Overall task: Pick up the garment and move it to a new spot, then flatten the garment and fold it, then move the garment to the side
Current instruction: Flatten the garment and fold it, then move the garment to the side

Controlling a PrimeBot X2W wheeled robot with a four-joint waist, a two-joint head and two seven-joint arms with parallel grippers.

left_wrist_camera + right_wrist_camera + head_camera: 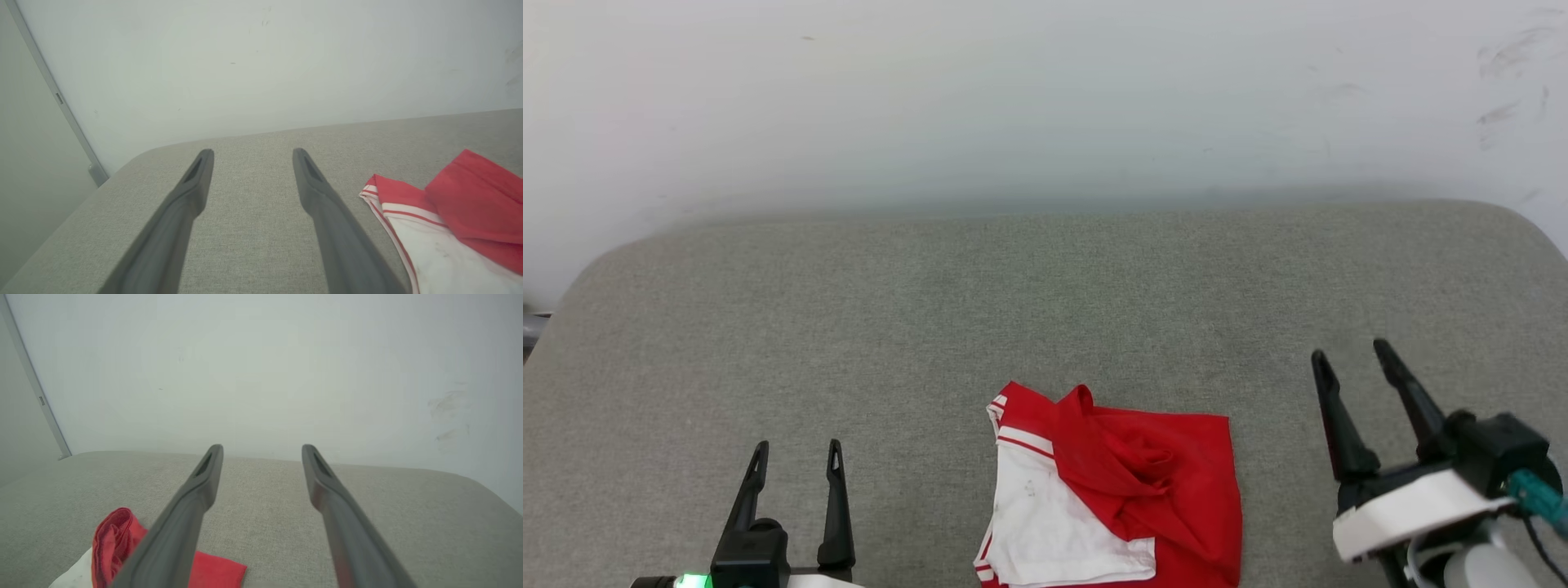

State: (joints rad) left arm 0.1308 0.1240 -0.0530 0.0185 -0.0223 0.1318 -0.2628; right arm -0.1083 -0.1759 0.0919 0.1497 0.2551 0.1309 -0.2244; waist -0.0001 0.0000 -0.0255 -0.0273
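Left claw [798, 445] and right claw [1349, 349] both gape wide and empty, one either side of the crumpled garment [1160, 482], which lies on the grey fabric tabletop [931, 310]. A pale, scuffed wall [1013, 98] stands beyond the garment.

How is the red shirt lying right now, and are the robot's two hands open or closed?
garment: rumpled and bunched, not flat, lying on the grey fabric surface, held by nothing.
left gripper: open, empty, off to the left of the garment.
right gripper: open, empty, off to the right of the garment.
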